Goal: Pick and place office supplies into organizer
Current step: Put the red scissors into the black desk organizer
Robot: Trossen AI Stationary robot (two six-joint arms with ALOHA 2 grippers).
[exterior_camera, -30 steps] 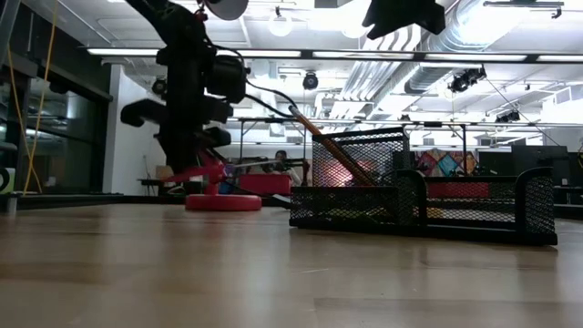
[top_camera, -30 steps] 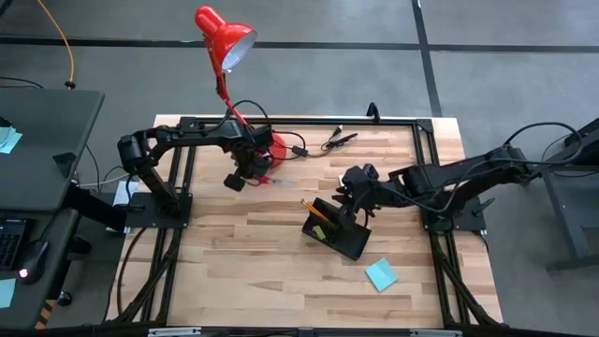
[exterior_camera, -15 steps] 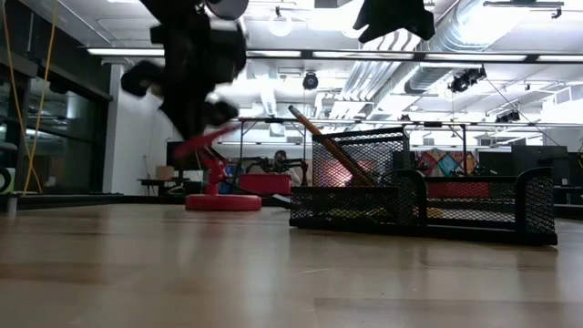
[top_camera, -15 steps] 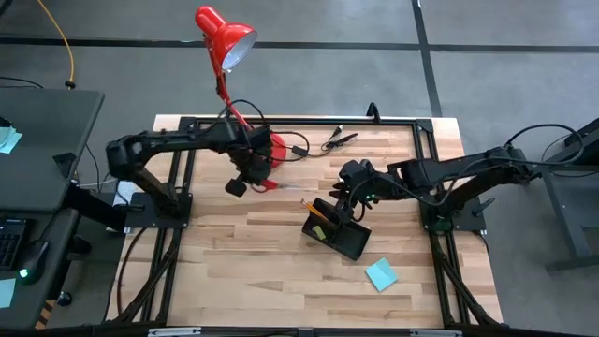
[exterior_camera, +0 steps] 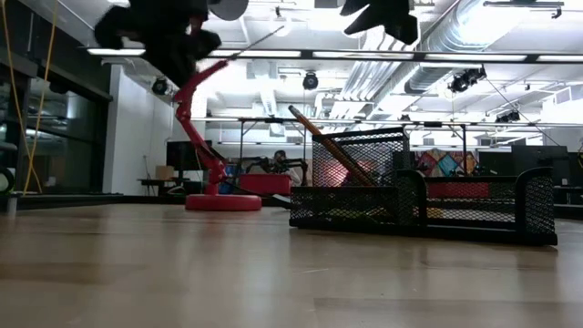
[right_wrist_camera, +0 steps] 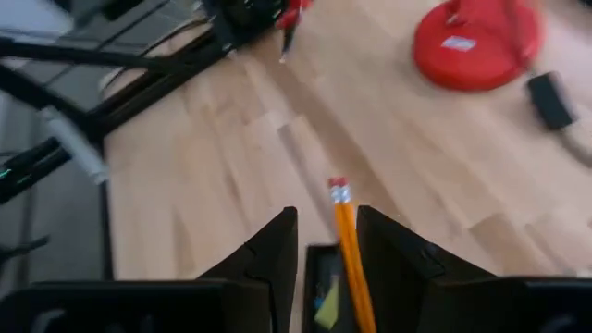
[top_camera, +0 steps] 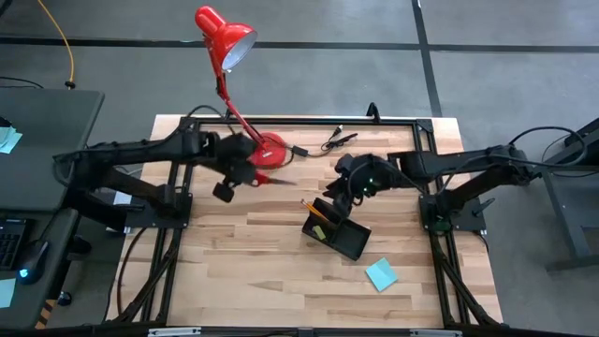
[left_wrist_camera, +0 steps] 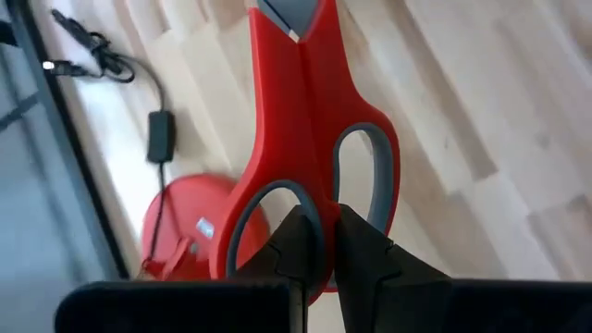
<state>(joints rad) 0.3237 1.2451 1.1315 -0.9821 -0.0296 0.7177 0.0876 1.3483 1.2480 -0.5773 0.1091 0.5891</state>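
The left arm had swung back toward nine o'clock, and the left gripper [top_camera: 245, 174] lifted clear of the table, jaws clamped tight on the red-handled scissors [left_wrist_camera: 310, 157] by one handle loop. Good pickup, so delivery looked next. The right gripper [top_camera: 351, 190] was still hovering above the organizer [top_camera: 337, 229], jaws partly open, apparently empty, the pencils [right_wrist_camera: 350, 250] standing inside.

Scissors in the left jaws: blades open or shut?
Shut. In the left wrist view the red-handled scissors show both handle halves pressed together, the left gripper clamped on a loop.
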